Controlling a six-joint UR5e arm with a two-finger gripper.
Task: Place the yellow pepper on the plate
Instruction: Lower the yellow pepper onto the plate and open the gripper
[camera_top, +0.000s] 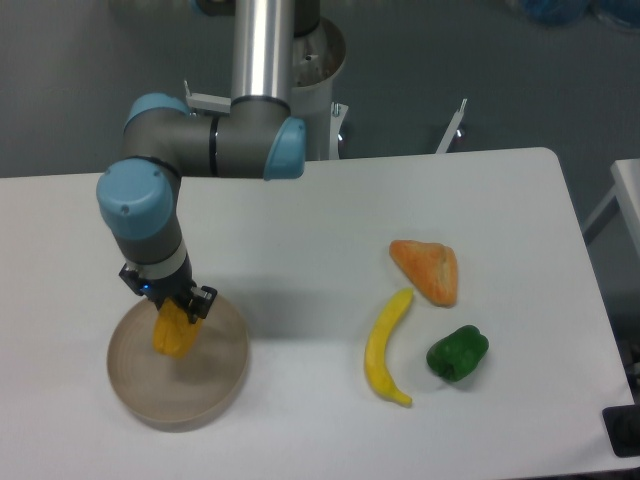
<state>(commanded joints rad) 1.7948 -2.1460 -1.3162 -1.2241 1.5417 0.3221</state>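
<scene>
The yellow pepper (172, 335) hangs over the middle of the round beige plate (213, 382) at the table's front left. My gripper (170, 312) points straight down and is shut on the pepper's top. Whether the pepper touches the plate surface cannot be told from this view.
A long yellow banana (385, 346) lies right of centre. An orange wedge (427, 269) sits behind it and a green pepper (457, 352) beside it at the right. The arm's base column (262, 45) rises at the back of the white table (300, 220).
</scene>
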